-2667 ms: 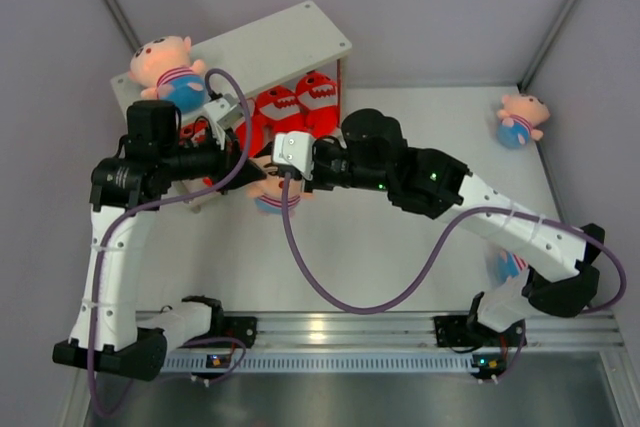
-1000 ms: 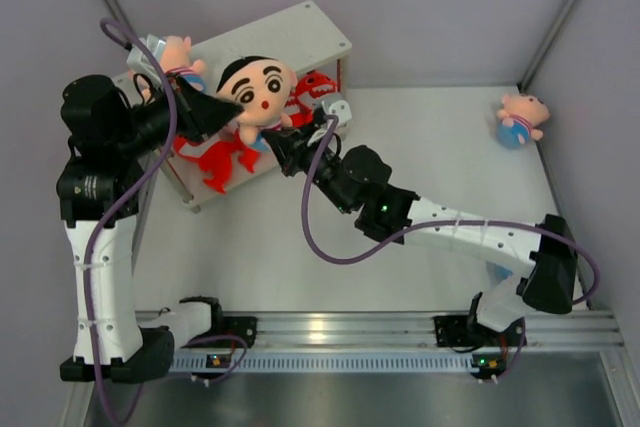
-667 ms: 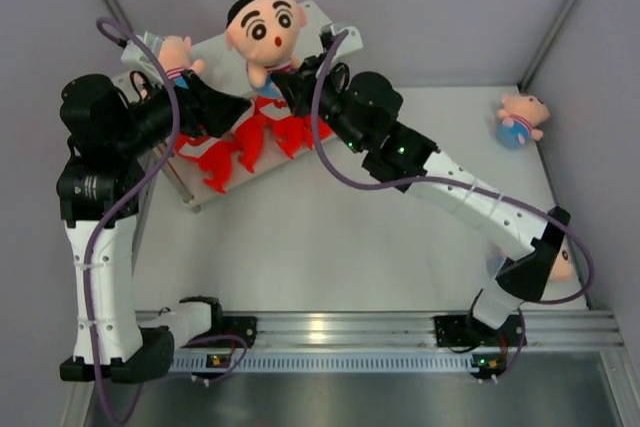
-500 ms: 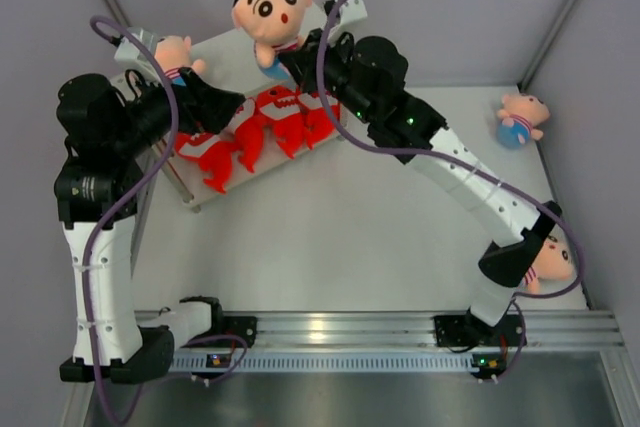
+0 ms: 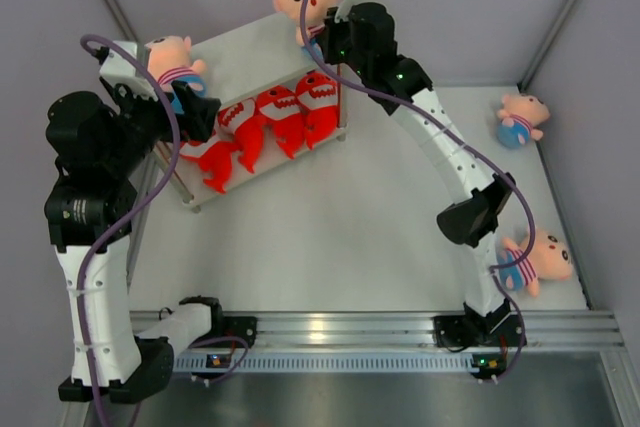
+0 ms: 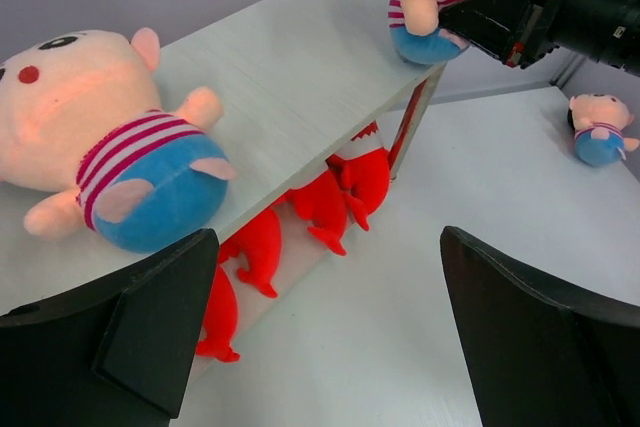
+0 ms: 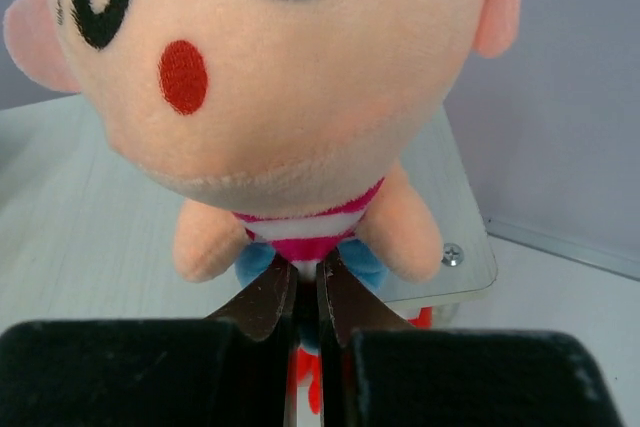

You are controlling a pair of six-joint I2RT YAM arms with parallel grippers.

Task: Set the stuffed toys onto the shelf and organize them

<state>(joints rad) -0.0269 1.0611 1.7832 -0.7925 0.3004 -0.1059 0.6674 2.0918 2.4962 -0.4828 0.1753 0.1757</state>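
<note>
Holds left gripper (image 6: 328, 247) wide open at upper left, just beside boy doll (image 6: 110, 147) lying on shelf (image 6: 300, 77) top. Pinches second boy doll (image 7: 290, 77) by its shirt in right gripper (image 7: 305, 302), top centre, at shelf's far corner.

The left arm (image 5: 95, 287) and right arm (image 5: 440, 142) consisted of white link shells joined by black cylindrical joint housings. A purple cable (image 5: 150, 197) ran along each arm. Green indicator lights (image 5: 398, 75) showed on the right arm. The left gripper (image 6: 325, 247) carried broad matte-black fingers (image 6: 150, 327).
</note>
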